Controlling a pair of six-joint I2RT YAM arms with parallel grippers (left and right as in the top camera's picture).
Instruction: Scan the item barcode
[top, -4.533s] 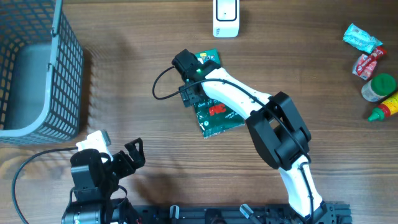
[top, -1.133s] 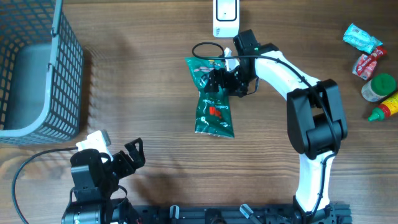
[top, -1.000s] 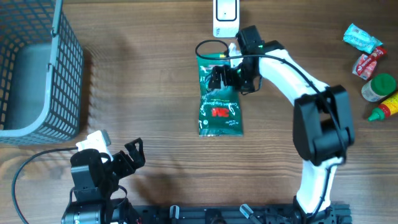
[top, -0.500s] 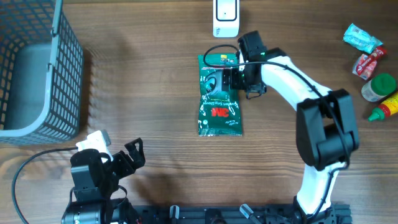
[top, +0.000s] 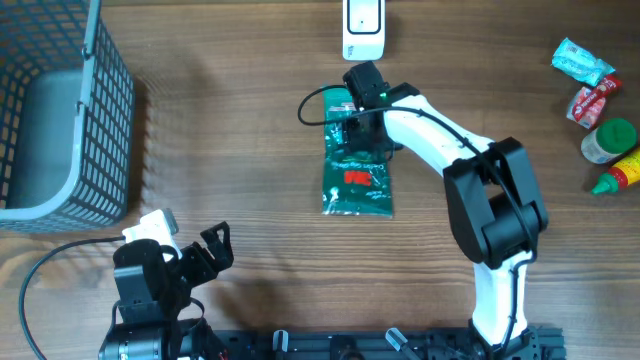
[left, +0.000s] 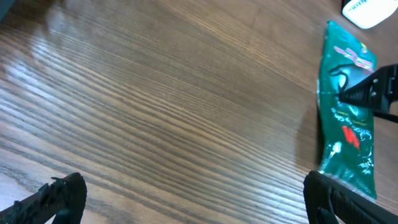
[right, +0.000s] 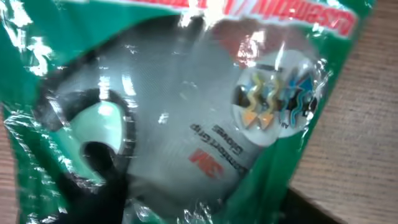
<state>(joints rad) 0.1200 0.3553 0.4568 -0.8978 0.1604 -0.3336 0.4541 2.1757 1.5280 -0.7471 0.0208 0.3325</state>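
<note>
Here, wood-grain table (top: 220, 120) bears green packet (top: 357, 185), basket (top: 105, 120) left.

- Table (top: 230, 130): a brown wood-grain top that fills the overhead view from edge to edge.
- Grain: fine dark streaks on a mid-brown ground. They run left to right in the overhead view and slant across the left wrist view.
- Light: soft and even, falling from above. A pale sheen (left: 59, 28) lies on the wood at the lower left of the left wrist view, where the grain looks washed out.
- Shading: a faint, soft-edged darker band crosses the table towards the left of the overhead view.
- Right wrist view: a strip of the same wood shows at the right edge, lighter tan, with a dark shadow in the lower right corner.
</note>
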